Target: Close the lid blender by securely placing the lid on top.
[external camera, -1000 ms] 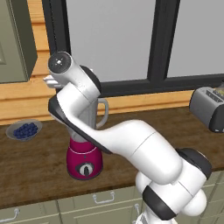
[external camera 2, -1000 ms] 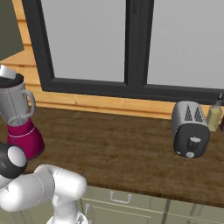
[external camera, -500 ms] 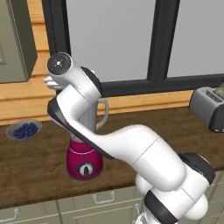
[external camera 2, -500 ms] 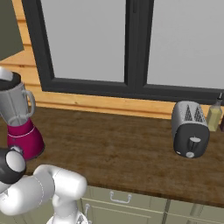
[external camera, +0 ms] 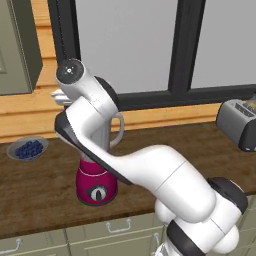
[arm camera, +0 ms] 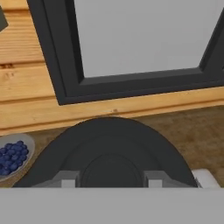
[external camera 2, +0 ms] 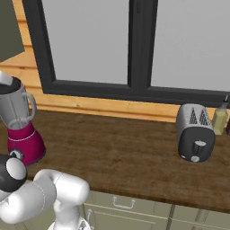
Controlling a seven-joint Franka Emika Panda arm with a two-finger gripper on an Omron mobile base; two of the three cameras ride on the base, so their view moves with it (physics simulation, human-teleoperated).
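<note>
Blender (external camera 2: pixel 20 126) with a magenta rounded base, a round black dial and a clear grey tapered jar is standing on the dark brown wooden counter (external camera 2: pixel 117 148), toward its left end in the right base view, with its side handle pointing right. In the left base view the robot's white arm is crossing in front of the jar, leaving the magenta base (external camera: pixel 96 182) and the handle showing.

Behind the counter, a large dark-framed window (external camera 2: pixel 130 45) is running above a light wooden wall strip. Pale green cabinet drawers with metal handles (external camera 2: pixel 123 204) are lining the counter's front below.

Well to the right of the blender, a silver two-slot toaster (external camera 2: pixel 194 132) with a dark front and a round knob is sitting near the back wall, and a small yellowish bottle (external camera 2: pixel 219 119) is standing just beside it on its right. Open countertop is lying between blender and toaster.

On the other side of the blender, a small grey bowl of blueberries (external camera: pixel 28 148) is resting on the counter near the wall, apart from the magenta base.

The small dark grey-black round lid (arm camera: pixel 109 153) is sitting at the jar's top in the right base view, and in the hand view it is lying directly under the gripper (arm camera: pixel 109 178), whose two fingertips are clamping its raised centre knob from either side.
</note>
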